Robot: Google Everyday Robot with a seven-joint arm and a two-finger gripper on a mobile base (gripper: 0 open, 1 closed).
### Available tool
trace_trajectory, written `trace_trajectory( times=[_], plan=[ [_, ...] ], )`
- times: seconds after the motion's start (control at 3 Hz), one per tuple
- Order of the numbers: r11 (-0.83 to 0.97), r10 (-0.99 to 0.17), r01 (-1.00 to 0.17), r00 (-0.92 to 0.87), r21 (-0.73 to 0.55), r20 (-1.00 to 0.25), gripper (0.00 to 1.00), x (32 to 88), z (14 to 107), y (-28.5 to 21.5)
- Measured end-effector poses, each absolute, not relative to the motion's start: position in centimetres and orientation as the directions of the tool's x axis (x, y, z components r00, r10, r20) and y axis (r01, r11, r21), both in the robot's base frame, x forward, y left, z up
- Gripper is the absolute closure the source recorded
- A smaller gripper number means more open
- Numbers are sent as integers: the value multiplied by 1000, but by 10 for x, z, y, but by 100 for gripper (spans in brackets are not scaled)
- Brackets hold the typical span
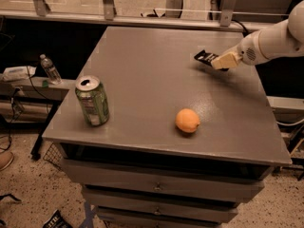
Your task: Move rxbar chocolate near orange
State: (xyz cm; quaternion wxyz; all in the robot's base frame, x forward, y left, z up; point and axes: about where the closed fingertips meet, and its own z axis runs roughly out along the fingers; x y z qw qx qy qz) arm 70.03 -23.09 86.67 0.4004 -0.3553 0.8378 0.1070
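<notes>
Grey table (142, 80) carries can (92, 101), orange (187, 120), rxbar chocolate (205, 57) at end effector (221, 61).

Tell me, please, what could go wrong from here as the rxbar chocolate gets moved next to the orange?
The end effector holds up only one end of the thin, flat rxbar chocolate toward the far right of the table, so the bar might slip. The orange is round and lies toward the front edge; a bump while placing could roll it off.
</notes>
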Motion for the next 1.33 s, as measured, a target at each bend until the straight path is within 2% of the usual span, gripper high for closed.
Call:
trace_trajectory(
  times=[0.33,0.67,1.33],
  plan=[
    [689,-555,-711,-393,-140,-733,100,672,884,-236],
    [623,-605,-773,-379,-121,-700,100,592,889,-267],
    [607,-611,-786,-365,-120,-702,100,588,889,-266]
  ],
)
